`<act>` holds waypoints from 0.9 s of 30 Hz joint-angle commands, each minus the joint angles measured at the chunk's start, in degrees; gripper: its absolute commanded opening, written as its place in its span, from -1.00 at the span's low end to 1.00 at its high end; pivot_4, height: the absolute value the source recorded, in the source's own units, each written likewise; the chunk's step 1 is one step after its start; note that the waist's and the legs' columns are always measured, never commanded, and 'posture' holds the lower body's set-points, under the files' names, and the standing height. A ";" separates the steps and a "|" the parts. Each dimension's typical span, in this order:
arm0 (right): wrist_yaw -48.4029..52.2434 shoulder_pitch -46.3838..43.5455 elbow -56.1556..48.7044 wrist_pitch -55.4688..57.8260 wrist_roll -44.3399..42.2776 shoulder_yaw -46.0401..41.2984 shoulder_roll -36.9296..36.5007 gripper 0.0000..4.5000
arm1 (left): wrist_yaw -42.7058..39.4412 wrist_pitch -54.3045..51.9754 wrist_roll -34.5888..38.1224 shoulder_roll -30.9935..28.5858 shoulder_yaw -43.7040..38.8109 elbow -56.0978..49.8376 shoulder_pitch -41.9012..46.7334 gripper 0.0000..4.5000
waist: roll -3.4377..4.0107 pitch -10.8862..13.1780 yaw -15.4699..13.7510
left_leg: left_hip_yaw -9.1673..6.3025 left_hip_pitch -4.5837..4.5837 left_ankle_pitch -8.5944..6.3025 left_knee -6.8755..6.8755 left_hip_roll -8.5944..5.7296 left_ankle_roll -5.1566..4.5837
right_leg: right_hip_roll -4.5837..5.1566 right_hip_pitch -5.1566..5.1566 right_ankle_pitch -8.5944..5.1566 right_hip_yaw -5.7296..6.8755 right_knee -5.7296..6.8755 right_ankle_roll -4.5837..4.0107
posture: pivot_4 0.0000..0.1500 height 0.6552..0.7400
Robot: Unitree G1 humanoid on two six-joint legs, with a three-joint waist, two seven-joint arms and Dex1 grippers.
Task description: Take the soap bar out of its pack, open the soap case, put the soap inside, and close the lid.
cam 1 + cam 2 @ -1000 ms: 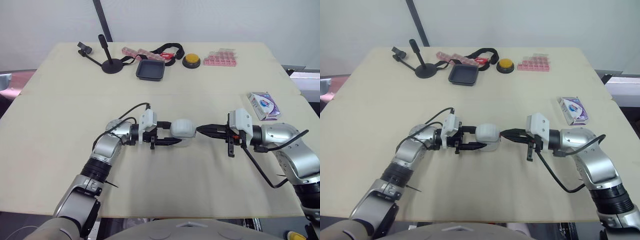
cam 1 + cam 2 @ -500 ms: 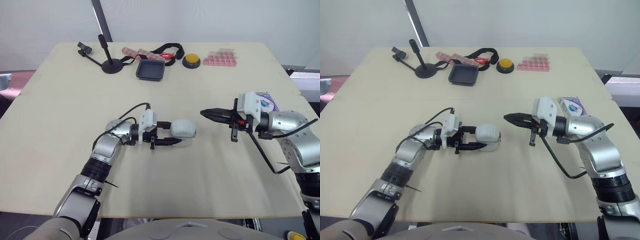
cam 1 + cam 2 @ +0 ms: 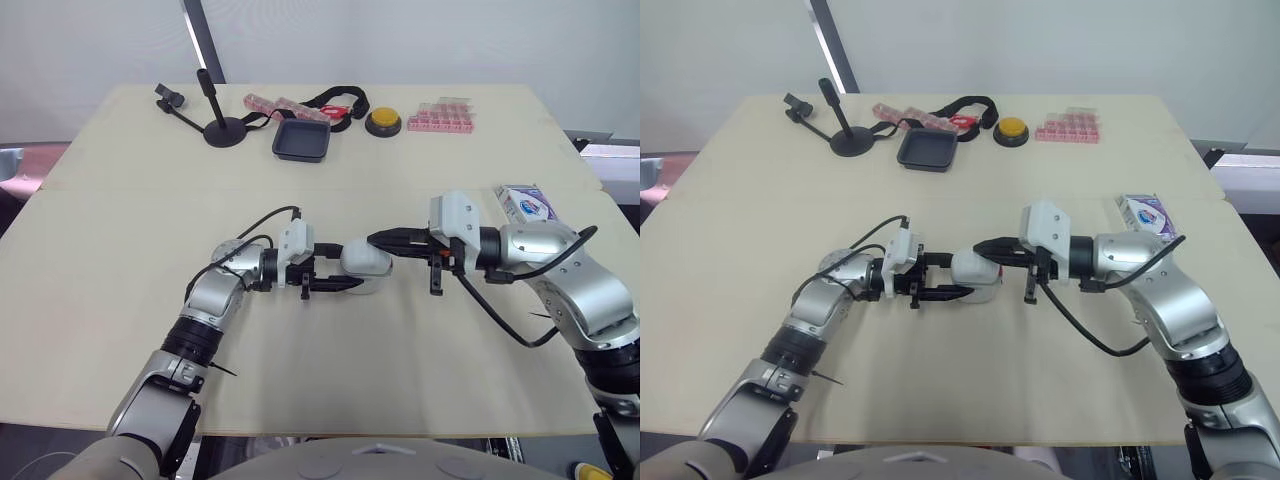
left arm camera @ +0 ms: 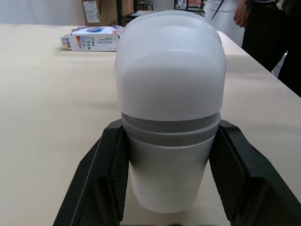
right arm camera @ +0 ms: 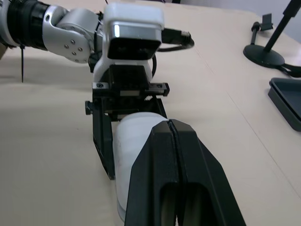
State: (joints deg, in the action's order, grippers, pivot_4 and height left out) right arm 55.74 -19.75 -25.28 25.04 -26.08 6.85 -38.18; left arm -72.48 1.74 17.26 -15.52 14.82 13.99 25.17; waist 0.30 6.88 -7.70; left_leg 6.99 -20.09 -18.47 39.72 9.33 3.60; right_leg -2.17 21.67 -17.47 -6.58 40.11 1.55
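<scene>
Left arm extends rightward, low over the table [image 3: 120, 230], its gripper [image 3: 340, 266] pinching the case [image 3: 367, 263]. Right arm extends leftward, gripper [image 3: 376, 239] pressed together, tips over the case's lid.

Clamping the soap case [image 3: 366, 262] between the two fingers of the left gripper [image 3: 345, 270], elbow bent. Pointing the right gripper [image 3: 375, 239] inward, fingers pressed together, tips above the case's top.
</scene>
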 commanded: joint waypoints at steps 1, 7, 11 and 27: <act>-0.41 -0.90 -1.69 0.41 -0.31 -0.47 -0.13 -0.99 | 0.48 -0.22 -0.91 -0.16 0.81 -0.82 -0.37 -0.14 | 0.00 0.00 0.00 | 0.00 0.00 0.00 0.00 0.00 0.00 | 0.00 0.00 0.00 0.00 0.00 0.00 | 1.00 1.00; 0.74 0.33 -1.07 -1.21 1.48 0.88 -0.90 -0.99 | 0.62 -0.30 -0.93 -0.23 0.81 -0.92 -0.49 -0.14 | 0.00 0.00 0.00 | 0.00 0.01 0.00 -0.01 0.00 0.00 | 0.01 0.00 0.00 0.00 0.00 0.00 | 1.00 1.00; 0.98 0.46 -0.51 -1.99 2.30 1.20 -0.98 -0.99 | 0.71 -0.43 -0.94 -0.32 0.73 -0.96 -0.45 -0.14 | 0.00 0.00 0.00 | 0.01 0.00 0.00 -0.01 0.00 0.00 | 0.02 -0.01 0.00 -0.01 -0.01 0.00 | 1.00 1.00; 2.31 1.81 2.62 -6.22 7.63 4.70 -1.77 -0.99 | 1.00 -0.83 -0.79 -0.26 0.41 -0.91 -0.25 -0.14 | 0.00 0.00 0.21 | 0.05 0.35 0.02 -0.38 0.00 0.03 | 0.08 -0.61 0.00 0.00 -0.34 0.00 | 1.00 1.00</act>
State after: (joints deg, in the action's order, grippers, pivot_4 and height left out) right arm 56.79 -19.51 -23.89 18.46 -20.59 9.73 -38.80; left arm -72.05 0.87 17.15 -15.49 14.84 13.76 25.04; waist 0.30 6.88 -7.49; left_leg 7.05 -19.62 -18.45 39.26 9.31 3.64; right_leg -2.08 20.94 -17.47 -6.58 39.67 1.55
